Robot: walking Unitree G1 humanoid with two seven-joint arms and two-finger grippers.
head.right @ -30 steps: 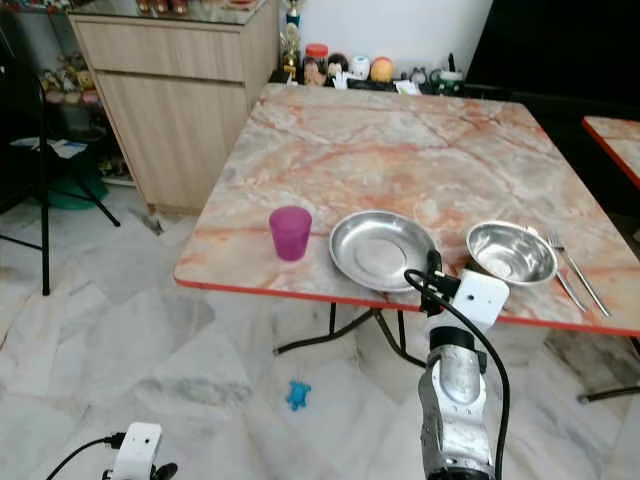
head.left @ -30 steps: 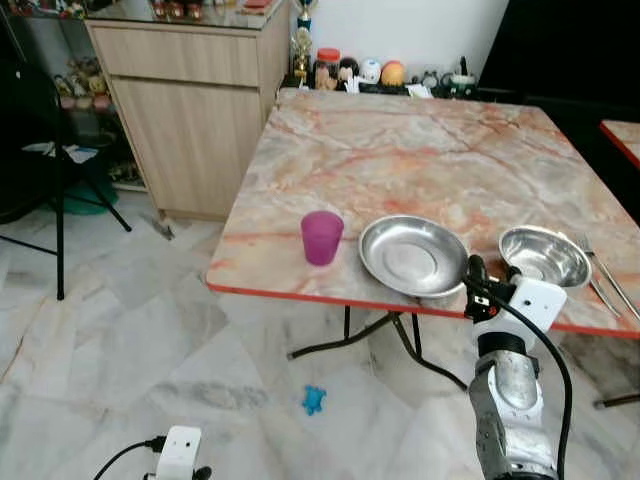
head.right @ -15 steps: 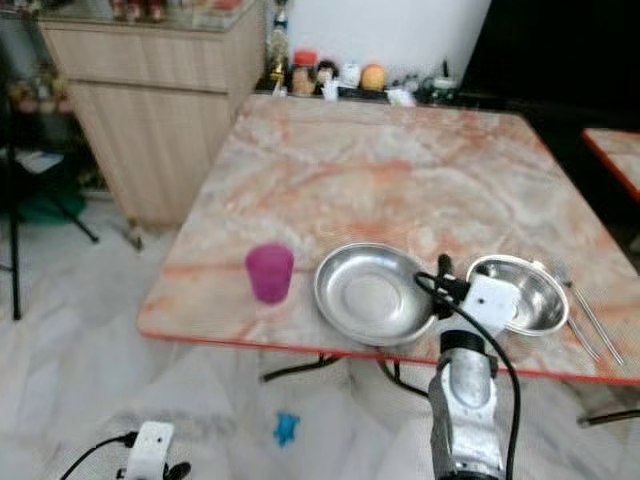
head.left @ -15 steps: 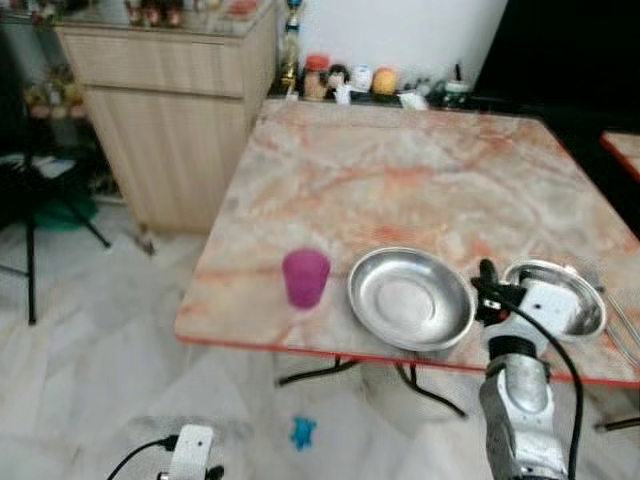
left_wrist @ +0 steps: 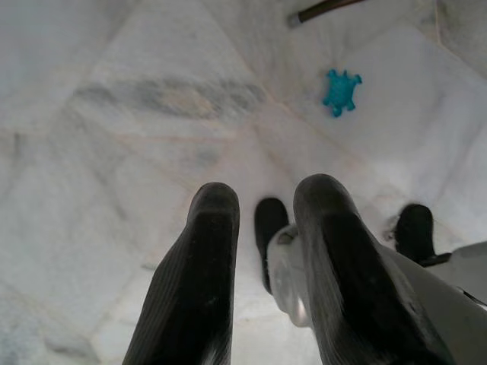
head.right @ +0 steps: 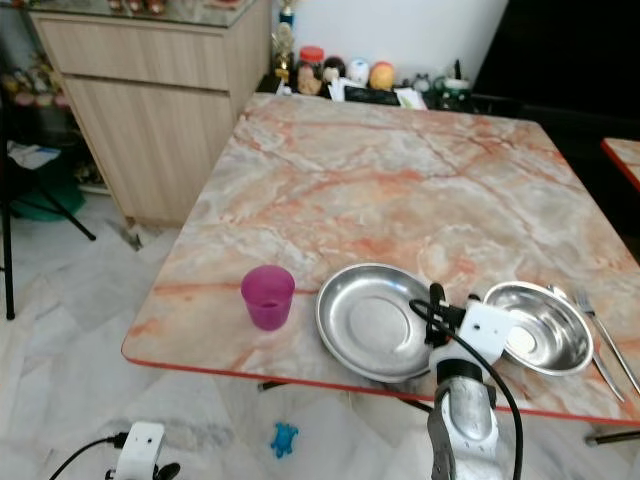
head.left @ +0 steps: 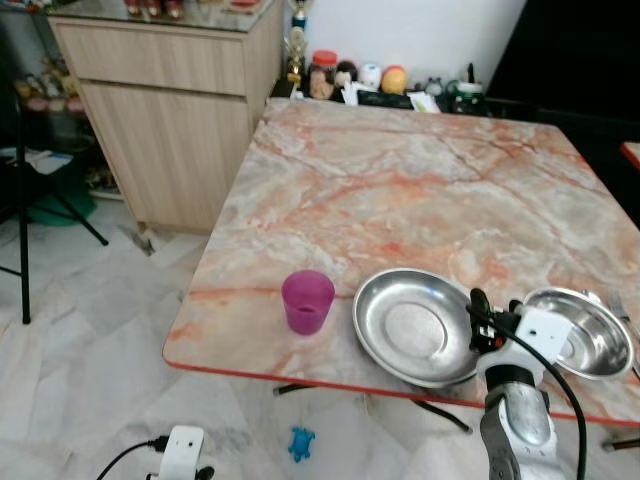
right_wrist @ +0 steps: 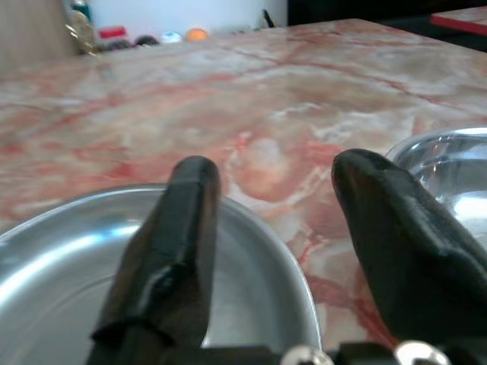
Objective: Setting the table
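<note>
Steel plate point(head.left: 417, 326) just beside spread-fingered right gripper point(right_wrist: 281, 228), its rim below fingers.

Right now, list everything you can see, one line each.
table: one, orange-grey marble top with red edge, straight ahead.
cup: one, purple, near the table's front edge, left of the plate.
plate: one, steel, at the front edge.
bowl: one, steel, right of the plate.
cutlery: steel, right of the bowl; count unclear.
cabinet: one, light wood, left of the table.
jars and trinkets: several, mixed colours, beyond the table's far edge.
toy: one, blue, on the floor under the table.
left pincer: open, high over the floor.
right pincer: open, at the plate's right rim.
</note>
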